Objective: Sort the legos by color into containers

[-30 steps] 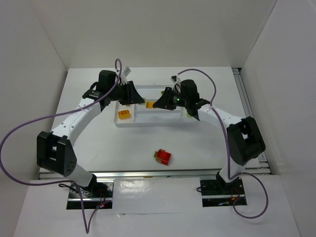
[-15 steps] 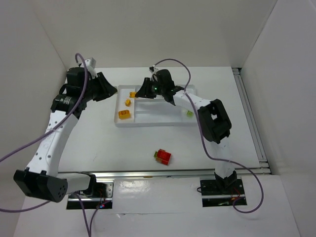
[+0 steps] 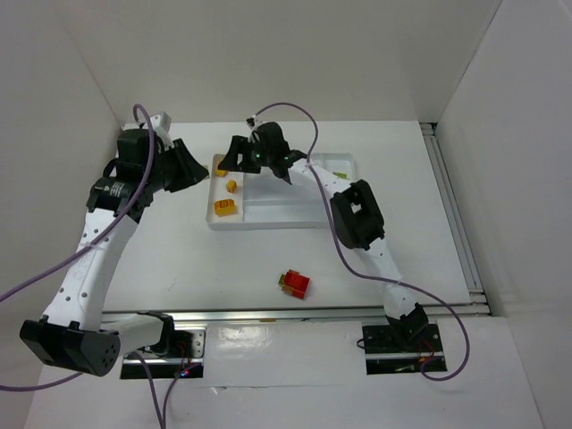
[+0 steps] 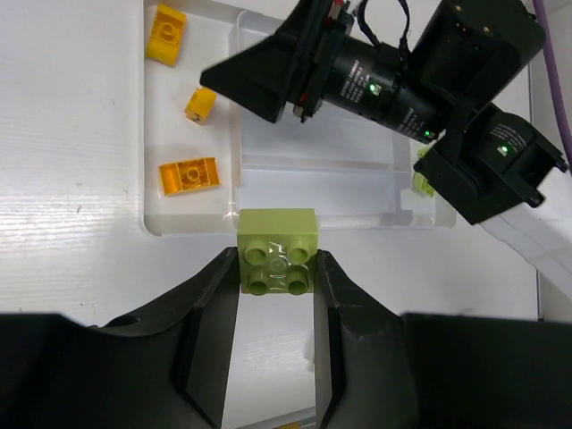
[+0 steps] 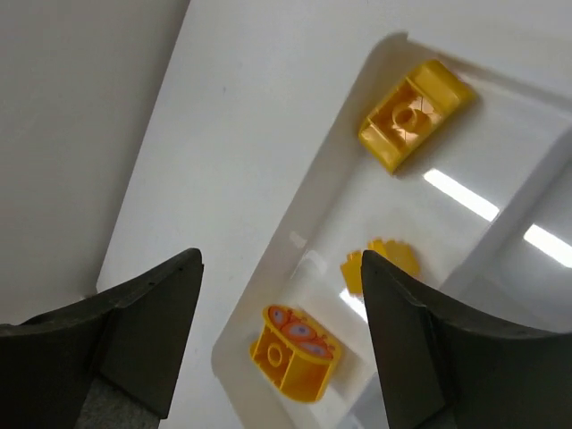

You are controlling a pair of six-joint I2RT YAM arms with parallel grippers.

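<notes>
Lime lego [image 4: 278, 253] is clamped in left gripper [image 4: 277, 273] jaws, awaiting its slot; right gripper [image 5: 279, 304] jaws are parted above grouped yellow legos [image 5: 414, 113].

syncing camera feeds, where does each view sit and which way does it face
Top external: above and behind the bases, looking down on left arm, right arm, tray and red lego.
Left wrist: looks down past the left gripper, shut on a green lego, at the tray and right gripper.
Right wrist: looks down between its open fingers into the tray's end section.
Shared: all three show the yellow legos.
</notes>
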